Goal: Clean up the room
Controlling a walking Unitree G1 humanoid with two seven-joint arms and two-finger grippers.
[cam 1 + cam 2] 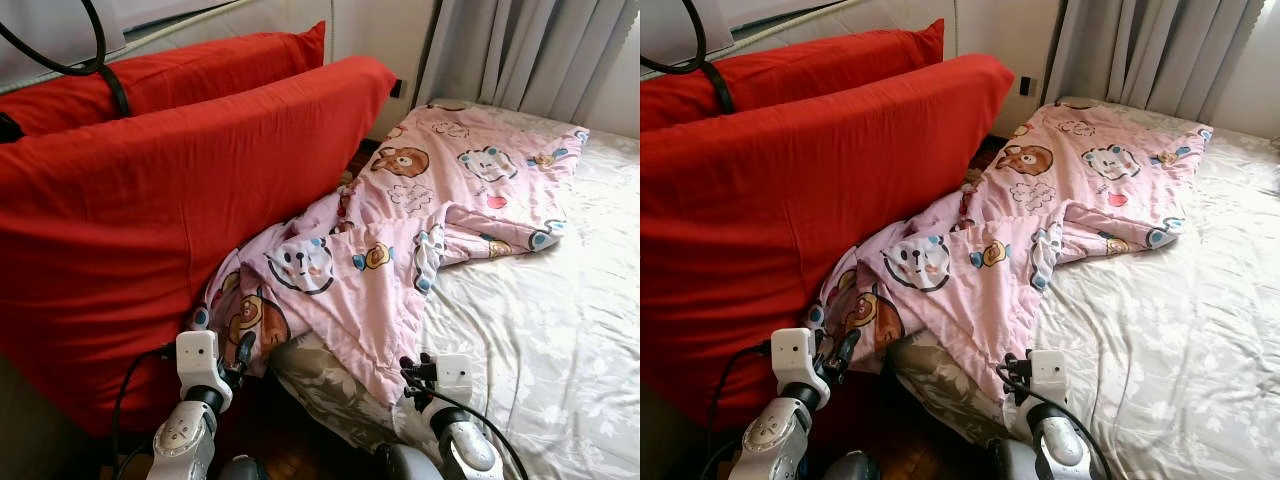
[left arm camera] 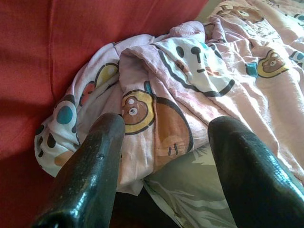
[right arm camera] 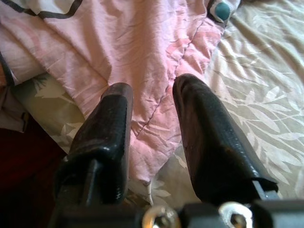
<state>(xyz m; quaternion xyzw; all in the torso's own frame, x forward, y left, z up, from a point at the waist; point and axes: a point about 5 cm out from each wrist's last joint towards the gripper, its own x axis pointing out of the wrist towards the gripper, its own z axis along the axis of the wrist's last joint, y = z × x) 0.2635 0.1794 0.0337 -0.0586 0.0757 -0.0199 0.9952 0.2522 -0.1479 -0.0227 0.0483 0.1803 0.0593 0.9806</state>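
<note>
Two pincers were low in front of us at the near corner of the bed (image 1: 560, 330), both with fingers spread and nothing between them. Our left pincer (image 2: 164, 142) pointed at the bunched end of the pink cartoon blanket (image 1: 440, 190), where it had slumped off the mattress edge against the big red cushion (image 1: 150, 240). Our right pincer (image 3: 152, 114) hovered just above the blanket's near hem, where the pink cloth met the pale leaf-patterned sheet (image 3: 256, 95); whether its fingers touched the cloth we could not tell.

The blanket itself lay crumpled in a diagonal across the bed, its far end near the grey curtains (image 1: 520, 50) and its near end hanging down beside the cushion. A second red cushion (image 1: 190, 70) stood behind the first, with a black cable (image 1: 100, 60) looping over it.

We judged the step in hand to be taking hold of the blanket so as to straighten it over the bed. The next move called for each pincer to close on a fold of cloth, the left on the drooping corner and the right on the hem, then lift and draw the blanket flat.

No brand, label or readable writing showed; the blanket carried only bears and other cartoon pictures.
</note>
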